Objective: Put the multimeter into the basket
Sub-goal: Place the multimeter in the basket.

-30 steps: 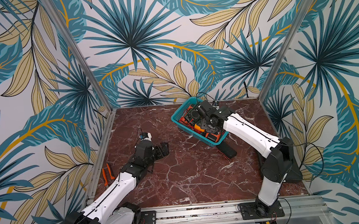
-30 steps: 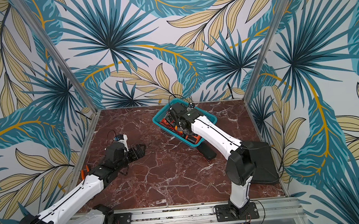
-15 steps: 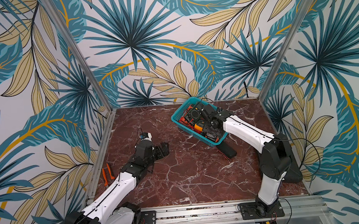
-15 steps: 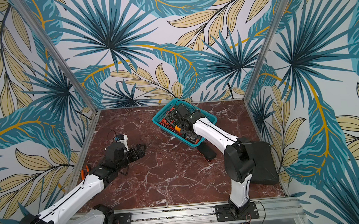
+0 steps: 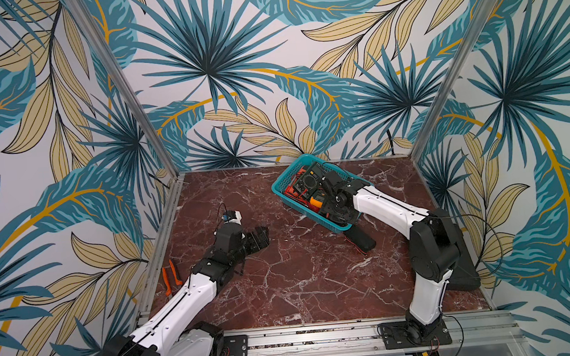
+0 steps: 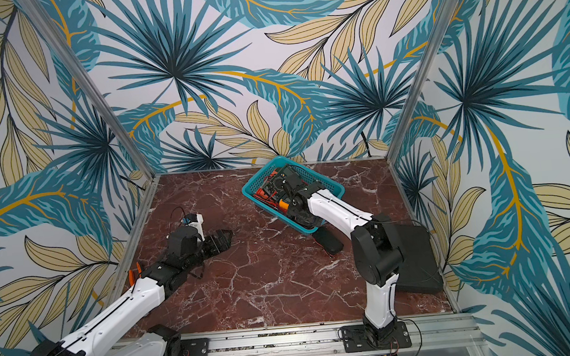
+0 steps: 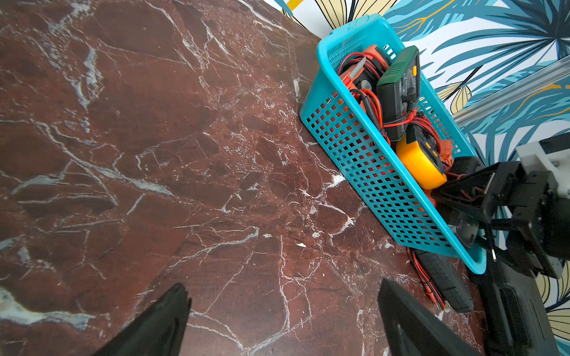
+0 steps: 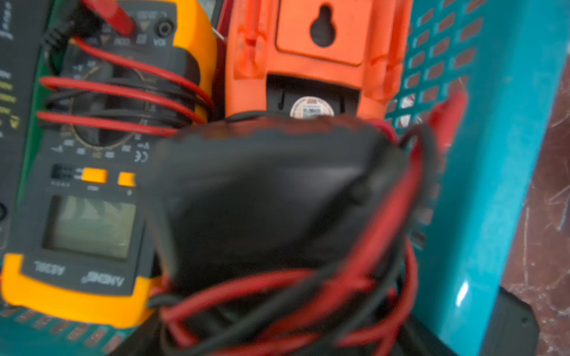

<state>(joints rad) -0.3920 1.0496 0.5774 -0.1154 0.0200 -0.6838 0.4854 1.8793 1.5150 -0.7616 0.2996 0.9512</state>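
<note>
On the red marble tabletop (image 5: 302,281), the basket (image 5: 288,171) sits in the upper middle of both top views. Only the right wrist view shows the black multimeter (image 8: 271,200), lead-wrapped, inside it beside a yellow meter (image 8: 77,215); whether the right gripper (image 5: 335,213) grips it we cannot tell. The left gripper (image 7: 285,286) gapes, empty.

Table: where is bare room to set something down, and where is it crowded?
Bare: the marble between the left gripper and the basket, and the front strip between both arm bases. Crowded: the basket, full of meters, right gripper over it, black meter at its near corner.
</note>
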